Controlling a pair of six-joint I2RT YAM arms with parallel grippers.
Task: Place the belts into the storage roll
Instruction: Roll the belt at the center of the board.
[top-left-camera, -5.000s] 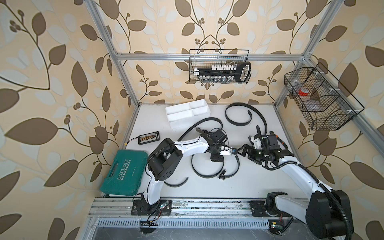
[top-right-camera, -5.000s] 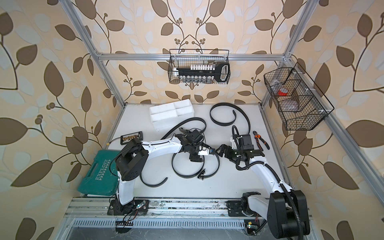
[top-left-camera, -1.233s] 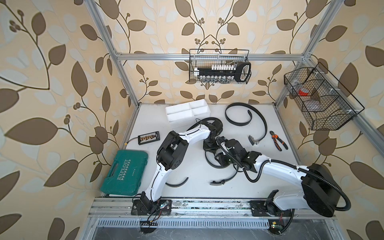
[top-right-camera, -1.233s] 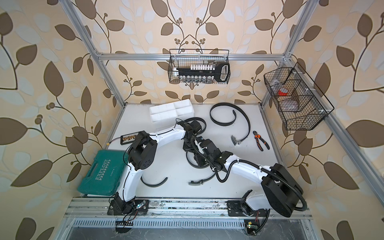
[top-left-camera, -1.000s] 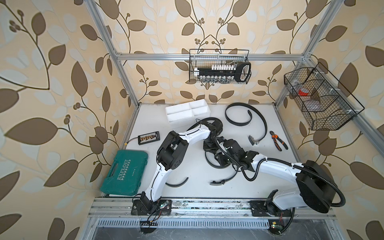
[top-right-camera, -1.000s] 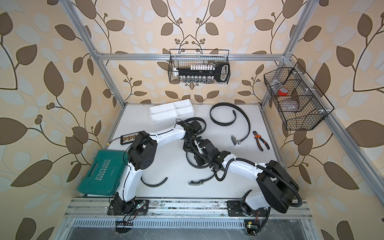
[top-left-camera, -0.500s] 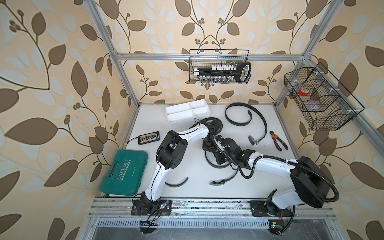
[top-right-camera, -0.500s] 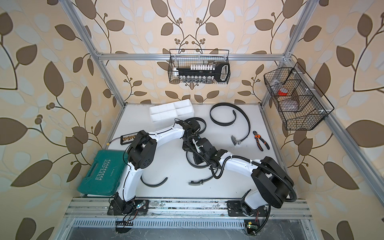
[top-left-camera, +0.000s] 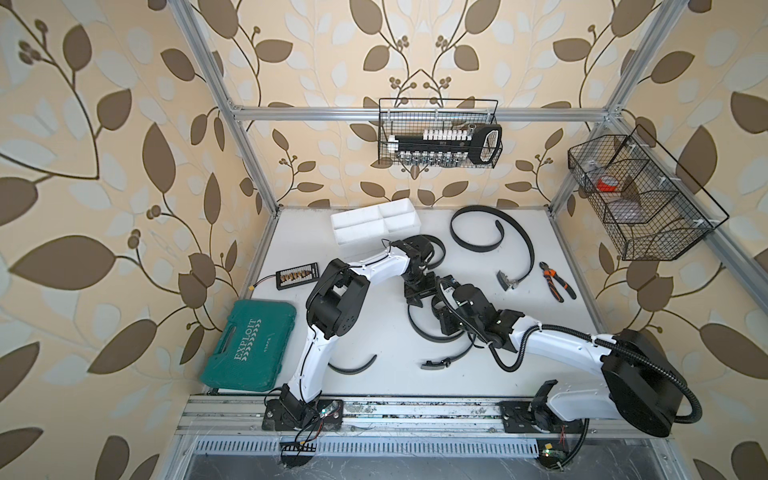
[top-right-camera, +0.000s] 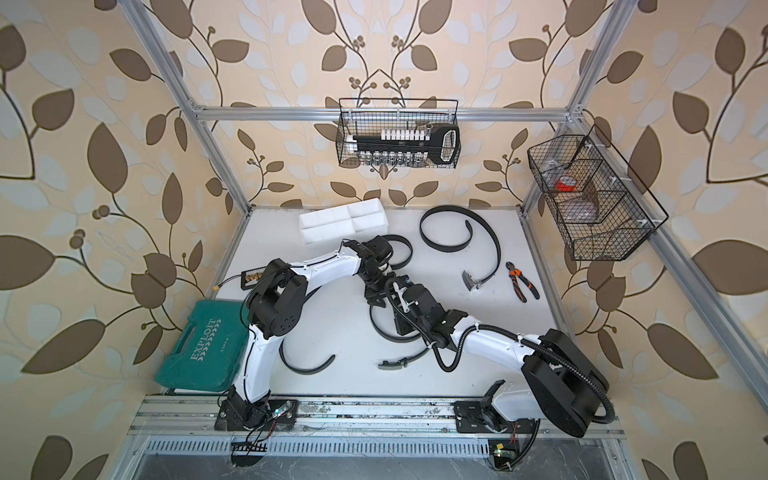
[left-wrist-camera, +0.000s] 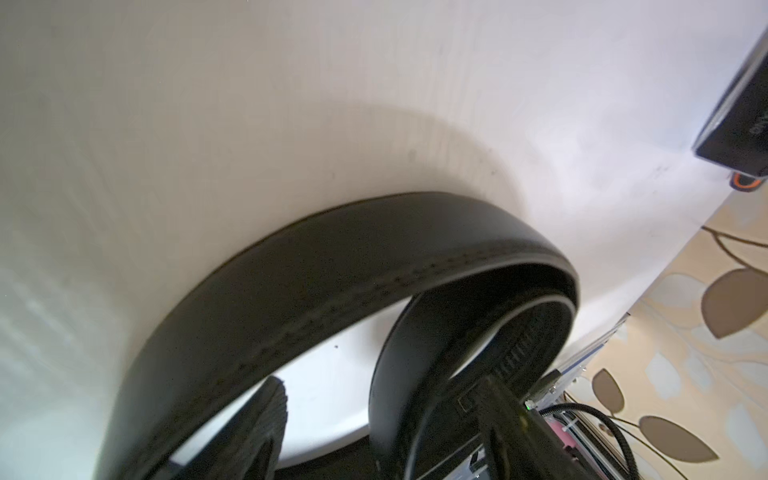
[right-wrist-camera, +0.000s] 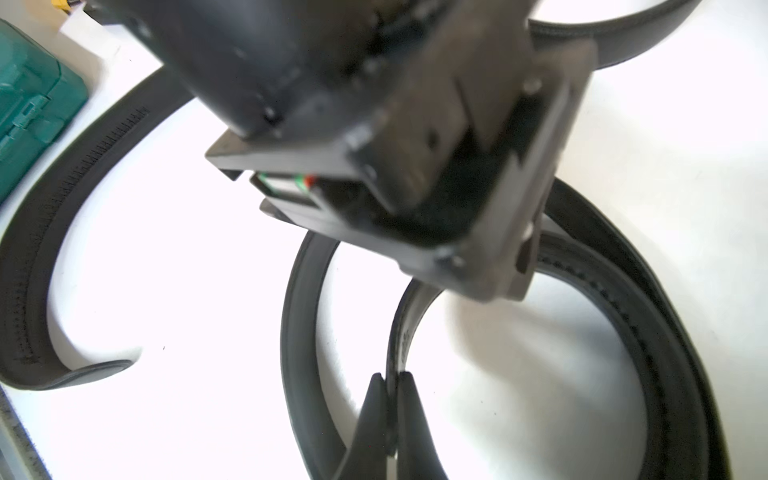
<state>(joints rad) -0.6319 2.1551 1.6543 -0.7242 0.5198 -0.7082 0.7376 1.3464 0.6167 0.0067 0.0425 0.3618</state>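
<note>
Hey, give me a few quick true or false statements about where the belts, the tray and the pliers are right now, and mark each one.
1. The white four-compartment plastic tray holds no belt. True.
2. The right gripper is shut on the coiled black belt. True.
3. The orange-handled pliers lie inside the green plastic tool case. False: they lie on the white table, and the case is closed.
4. The long black belt with a metal buckle is rolled into a tight coil. False: it lies on the table in a loose, open curve.
</note>
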